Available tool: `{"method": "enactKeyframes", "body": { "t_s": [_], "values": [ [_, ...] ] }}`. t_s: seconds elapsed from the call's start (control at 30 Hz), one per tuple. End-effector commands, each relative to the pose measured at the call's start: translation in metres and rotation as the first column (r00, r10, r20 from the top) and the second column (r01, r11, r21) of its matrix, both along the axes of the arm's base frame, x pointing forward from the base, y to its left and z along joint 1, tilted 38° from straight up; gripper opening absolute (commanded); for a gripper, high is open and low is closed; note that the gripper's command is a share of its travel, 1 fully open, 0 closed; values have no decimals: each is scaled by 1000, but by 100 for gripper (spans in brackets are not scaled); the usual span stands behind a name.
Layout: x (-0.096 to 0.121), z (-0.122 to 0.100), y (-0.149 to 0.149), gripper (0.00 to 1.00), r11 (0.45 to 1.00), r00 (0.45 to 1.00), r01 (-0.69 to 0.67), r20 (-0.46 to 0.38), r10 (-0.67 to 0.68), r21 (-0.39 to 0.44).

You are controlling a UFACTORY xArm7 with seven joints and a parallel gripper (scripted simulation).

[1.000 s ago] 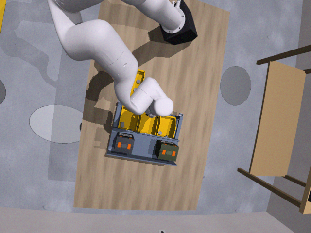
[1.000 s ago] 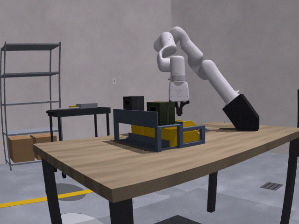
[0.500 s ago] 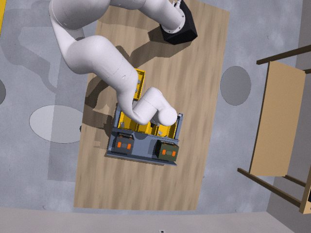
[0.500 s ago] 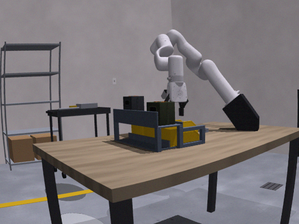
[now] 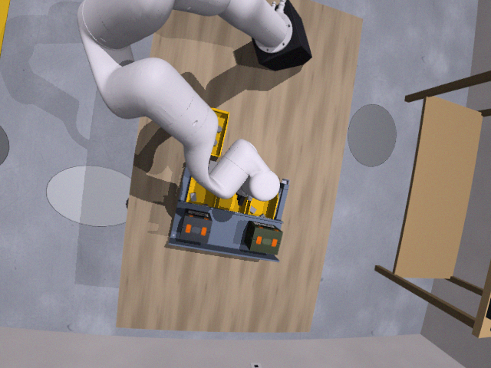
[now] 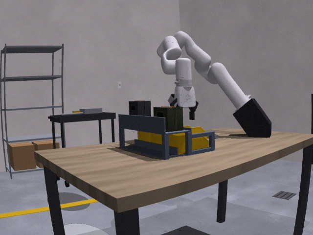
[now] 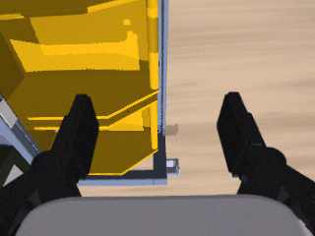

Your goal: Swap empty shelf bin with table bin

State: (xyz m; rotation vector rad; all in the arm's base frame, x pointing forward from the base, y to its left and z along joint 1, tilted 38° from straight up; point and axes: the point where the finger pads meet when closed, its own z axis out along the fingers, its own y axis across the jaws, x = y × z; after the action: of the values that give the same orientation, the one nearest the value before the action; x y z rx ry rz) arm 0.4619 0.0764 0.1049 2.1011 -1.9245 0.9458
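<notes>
My gripper (image 7: pixel 157 109) (image 6: pixel 182 109) is open and empty. It hangs above the right end of the blue-grey shelf (image 5: pixel 229 228) (image 6: pixel 141 123) (image 7: pixel 162 74), over that end's frame post. In the top view the arm's wrist hides the gripper. Three yellow open bins stand in the shelf's row. The right bin (image 5: pixel 267 205) (image 7: pixel 84 64) lies under my left finger, and the part of it I see holds a grey part. The left bin (image 5: pixel 194 188) holds a grey part. The arm mostly hides the middle bin. Another yellow bin (image 5: pixel 223 133) stands on the table (image 5: pixel 277 119) (image 6: pixel 151 172) (image 7: pixel 236 49) in front of the shelf, half hidden by the arm.
A dark grey box (image 5: pixel 195 228) (image 6: pixel 139 108) and a green box (image 5: pixel 263 238) (image 6: pixel 167 118) stand on the shelf's top board. The robot's black base (image 5: pixel 283 47) (image 6: pixel 252 118) sits at the table's far end. A metal rack (image 6: pixel 30 76) and a black cart (image 6: pixel 80 116) stand off the table.
</notes>
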Motion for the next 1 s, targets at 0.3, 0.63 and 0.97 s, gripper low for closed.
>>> {"method": "enactKeyframes", "body": {
  "t_s": [0.3, 0.63, 0.97],
  "values": [
    [1, 1, 2, 95, 1000, 1000, -3, 3, 3, 1],
    [1, 0, 1, 95, 1000, 1000, -3, 3, 3, 1],
    [3, -5, -2, 95, 1000, 1000, -3, 3, 3, 1]
  ]
}}
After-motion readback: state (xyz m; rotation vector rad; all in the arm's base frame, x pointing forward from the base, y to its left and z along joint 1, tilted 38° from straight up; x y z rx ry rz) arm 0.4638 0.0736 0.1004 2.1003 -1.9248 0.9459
